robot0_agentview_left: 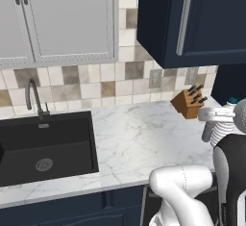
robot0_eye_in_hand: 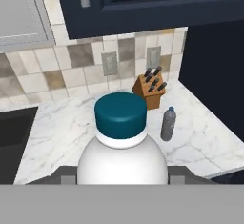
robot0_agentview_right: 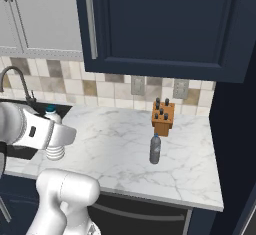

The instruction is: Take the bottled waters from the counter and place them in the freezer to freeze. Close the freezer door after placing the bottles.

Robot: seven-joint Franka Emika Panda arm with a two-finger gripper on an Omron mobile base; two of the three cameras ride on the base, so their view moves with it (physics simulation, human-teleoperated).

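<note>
Veined glossy marble counter (robot0_agentview_right: 125, 144) — wooden knife block (robot0_agentview_right: 163, 118), ribbed translucent plastic bottle (robot0_agentview_right: 155, 149).

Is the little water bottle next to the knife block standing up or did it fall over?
Standing up. The bottled water stands upright on the counter, cap on top, in front of the knife block and apart from it.

White marble counter (robot0_agentview_right: 125, 154): knife block (robot0_agentview_right: 163, 117) at 12 o'clock by backsplash; bottled water (robot0_agentview_right: 155, 149) upright just before it; sink basin (robot0_agentview_left: 45, 148) at 9 o'clock.

Tiled backsplash (robot0_agentview_left: 86, 88), navy wall cabinet (robot0_agentview_right: 165, 24)
</note>
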